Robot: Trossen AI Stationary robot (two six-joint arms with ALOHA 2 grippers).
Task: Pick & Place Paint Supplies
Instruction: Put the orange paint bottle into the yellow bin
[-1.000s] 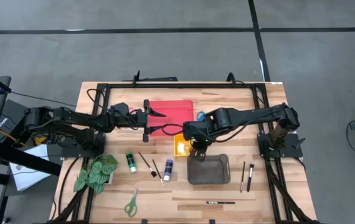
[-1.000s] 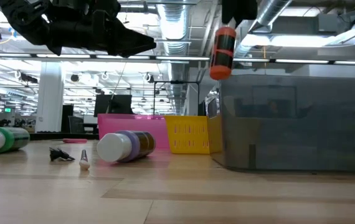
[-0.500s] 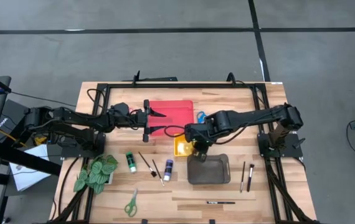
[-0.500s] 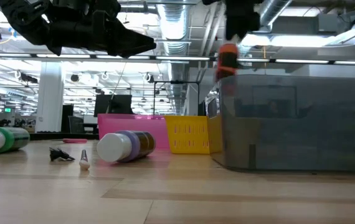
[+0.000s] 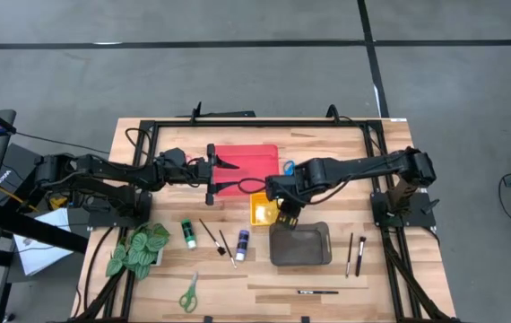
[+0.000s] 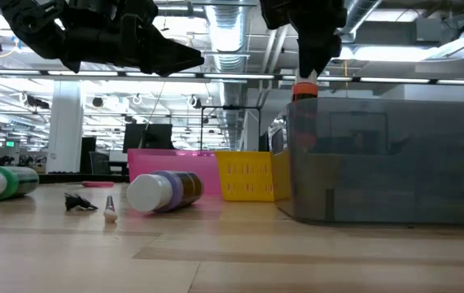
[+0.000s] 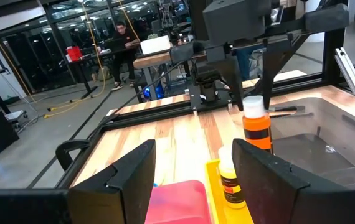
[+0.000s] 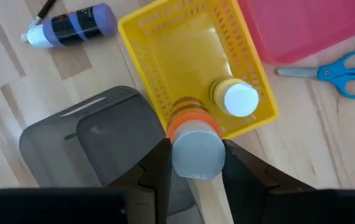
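**Right wrist view: my right gripper holds an orange-red bottle at the yellow tray's edge**

My right gripper (image 8: 193, 163) is clamped on the red paint bottle (image 8: 194, 146), fingers pressed to both its sides, cap end facing the camera. It hangs upright over the border between the yellow tray (image 8: 159, 43) and the grey tray (image 8: 71, 134). In the low view the bottle (image 6: 304, 88) sits just at the grey tray's (image 6: 387, 163) rim height. A yellow paint bottle (image 8: 235, 98) stands inside the yellow tray.

My left gripper (image 7: 193, 171) hovers over the red tray (image 5: 245, 160) with its fingers spread wide and nothing between them.

On the table near the trays lie the purple paint bottle (image 8: 71, 26), the green paint bottle (image 5: 188, 234), two paintbrushes (image 5: 215, 239) between them, and blue scissors (image 8: 336, 70) beside the red tray. Green scissors (image 5: 188, 293) lie near the front edge, close to the fake plant (image 5: 137, 249). More paintbrushes (image 5: 355, 254) rest to the grey tray's far side.
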